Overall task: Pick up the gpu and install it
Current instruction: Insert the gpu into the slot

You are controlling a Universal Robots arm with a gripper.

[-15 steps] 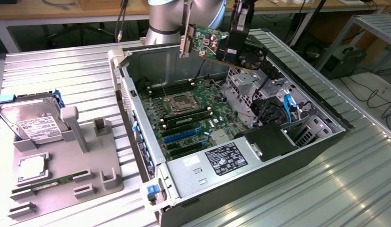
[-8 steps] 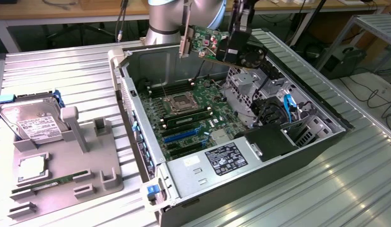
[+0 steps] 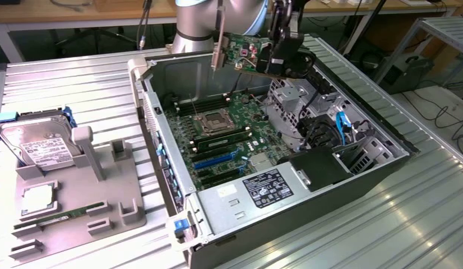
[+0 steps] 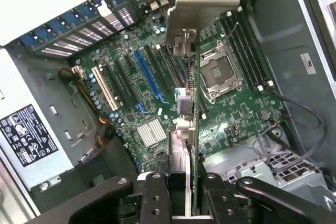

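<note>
The thin green circuit-board gpu (image 3: 242, 51), with its long silver bracket, hung in the upper centre of the exterior view. It was above the open grey metal computer case (image 3: 190, 73) and clear of the green motherboard (image 3: 224, 134) inside. The black tool (image 3: 271, 56) pinched the card at the end toward the exterior view's right. In the wrist view the gpu (image 4: 190, 103) stood edge-on, clamped in the tool (image 4: 181, 187). At the exterior view's left edge, a silver hard drive (image 3: 37, 143) sat in a grey holder (image 3: 82, 196) on the ribbed metal table (image 3: 82, 84).

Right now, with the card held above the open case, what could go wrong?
The gpu, clamped in the gripper, hangs above the motherboard, not over the blue slot; lowered misaligned, it might strike the CPU socket. Its silver bracket could catch the case wall.
</note>
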